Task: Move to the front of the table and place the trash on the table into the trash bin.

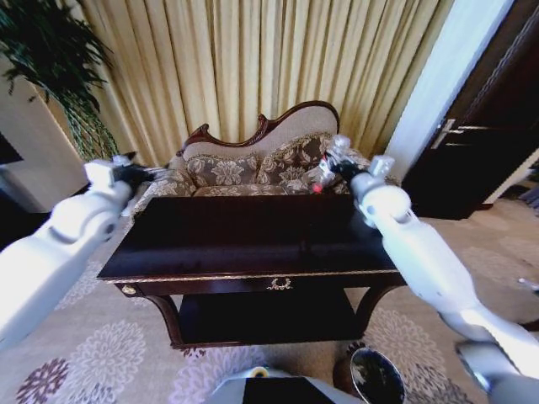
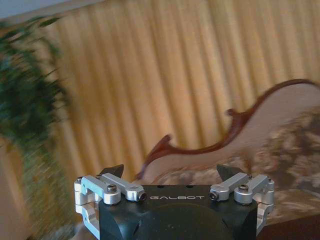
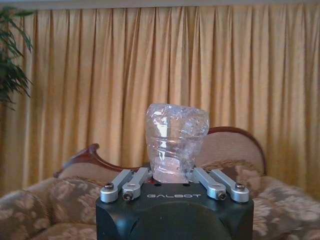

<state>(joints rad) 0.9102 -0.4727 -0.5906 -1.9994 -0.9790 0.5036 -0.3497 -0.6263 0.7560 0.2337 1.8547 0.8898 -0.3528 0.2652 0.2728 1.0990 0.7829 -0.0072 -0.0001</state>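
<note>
Table (image 1: 253,244): dark glossy wood, gold ornament on front drawer.
Floor: patterned carpet (image 1: 101,353) under the table.

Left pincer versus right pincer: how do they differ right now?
The left pincer is open with nothing between its fingers; the right pincer is shut on the clear bottle. In the head view the left pincer is raised over the table's left back corner, the right pincer over its right back edge. Both point toward the sofa.
</note>
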